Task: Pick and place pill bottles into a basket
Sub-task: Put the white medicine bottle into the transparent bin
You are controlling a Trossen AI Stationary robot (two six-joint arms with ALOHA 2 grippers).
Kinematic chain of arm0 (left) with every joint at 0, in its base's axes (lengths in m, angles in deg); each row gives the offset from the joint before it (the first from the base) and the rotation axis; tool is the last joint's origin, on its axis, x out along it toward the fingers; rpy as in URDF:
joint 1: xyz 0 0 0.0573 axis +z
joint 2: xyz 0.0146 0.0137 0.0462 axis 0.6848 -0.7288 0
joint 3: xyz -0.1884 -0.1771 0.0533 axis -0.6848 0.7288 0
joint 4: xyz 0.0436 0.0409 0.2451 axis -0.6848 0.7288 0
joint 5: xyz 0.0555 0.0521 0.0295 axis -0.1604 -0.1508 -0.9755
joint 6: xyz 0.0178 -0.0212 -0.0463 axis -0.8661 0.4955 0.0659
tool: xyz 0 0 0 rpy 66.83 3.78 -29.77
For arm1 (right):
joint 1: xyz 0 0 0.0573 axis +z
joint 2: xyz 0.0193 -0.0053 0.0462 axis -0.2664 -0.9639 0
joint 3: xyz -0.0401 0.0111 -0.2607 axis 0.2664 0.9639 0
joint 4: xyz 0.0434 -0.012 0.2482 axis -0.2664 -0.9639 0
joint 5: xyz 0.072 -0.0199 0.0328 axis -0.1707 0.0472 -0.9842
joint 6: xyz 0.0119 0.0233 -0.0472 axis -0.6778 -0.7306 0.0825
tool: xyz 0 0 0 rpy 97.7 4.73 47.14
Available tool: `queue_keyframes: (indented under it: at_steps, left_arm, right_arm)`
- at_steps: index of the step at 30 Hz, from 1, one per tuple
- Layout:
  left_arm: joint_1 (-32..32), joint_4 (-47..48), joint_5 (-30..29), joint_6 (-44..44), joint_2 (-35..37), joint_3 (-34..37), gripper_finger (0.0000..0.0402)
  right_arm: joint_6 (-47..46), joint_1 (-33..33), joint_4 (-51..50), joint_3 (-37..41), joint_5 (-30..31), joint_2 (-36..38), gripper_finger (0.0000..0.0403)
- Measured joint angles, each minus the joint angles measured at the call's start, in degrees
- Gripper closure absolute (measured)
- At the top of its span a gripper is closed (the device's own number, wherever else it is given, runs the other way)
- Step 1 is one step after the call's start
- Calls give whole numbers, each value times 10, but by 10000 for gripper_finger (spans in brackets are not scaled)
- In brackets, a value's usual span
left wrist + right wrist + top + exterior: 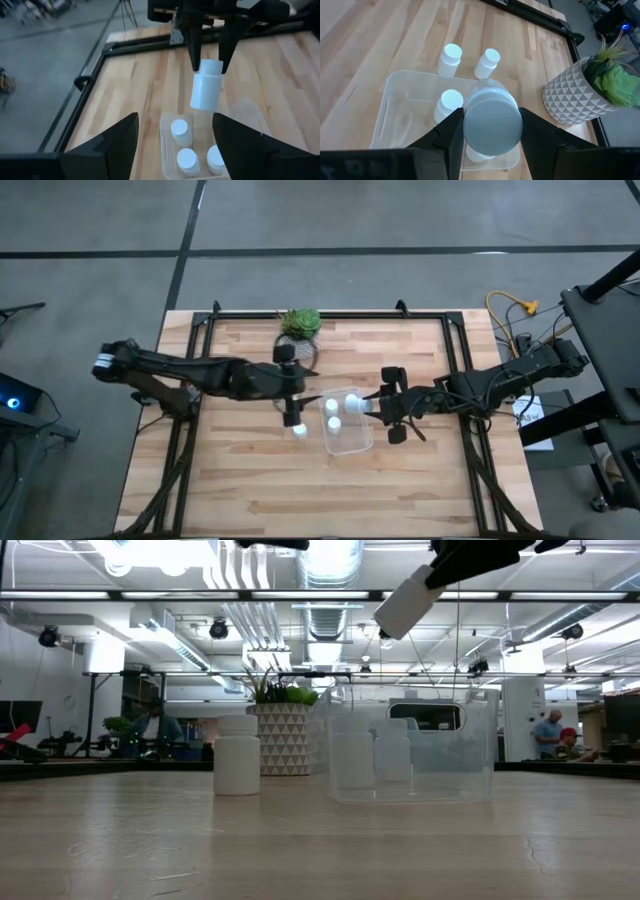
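Left wrist view: my right gripper (207,60) pinches one pill bottle (205,90) above the basket (167,150); three inside; left gripper (293,412) spread; two outside.

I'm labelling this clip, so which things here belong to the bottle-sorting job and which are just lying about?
Part of the job:
- clear plastic tub
- pill bottle held in the right gripper above the tub
- pill bottles in the tub
- two pill bottles on the table beside the tub
- left gripper, open

Lying about:
- potted plant

left gripper (292,412) parted, right gripper (374,407) clamped
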Motion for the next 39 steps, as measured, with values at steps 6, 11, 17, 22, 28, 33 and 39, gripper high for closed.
queue_keyframes:
  at_steps: [6, 11, 17, 22, 28, 33, 39]
  left_arm:
    - [-6, -153, 2, -10, 106, 177, 166]
    - [-9, -269, 3, -11, 180, 307, 166]
    - [-8, -331, 2, -9, 245, 397, 166]
    - [-8, -342, 2, 2, 273, 425, 166]
    - [-8, -336, 2, 5, 278, 441, 166]
    - [-8, -376, 5, -9, 267, 462, 166]
    - [-8, -548, 20, -42, 272, 563, 166]
  right_arm:
    - [-20, -5, -5, 0, -27, 0, 256]
    - [-61, -21, -26, 0, -72, 0, 256]
    - [-96, -41, -67, -5, -95, -1, 256]
    - [-114, -52, -123, -55, -103, -24, 256]
    - [-94, -55, -159, -116, -106, -82, 256]
    - [-68, -58, -159, -141, -107, -127, 256]
    - [-60, -71, -160, -153, -128, -153, 256]
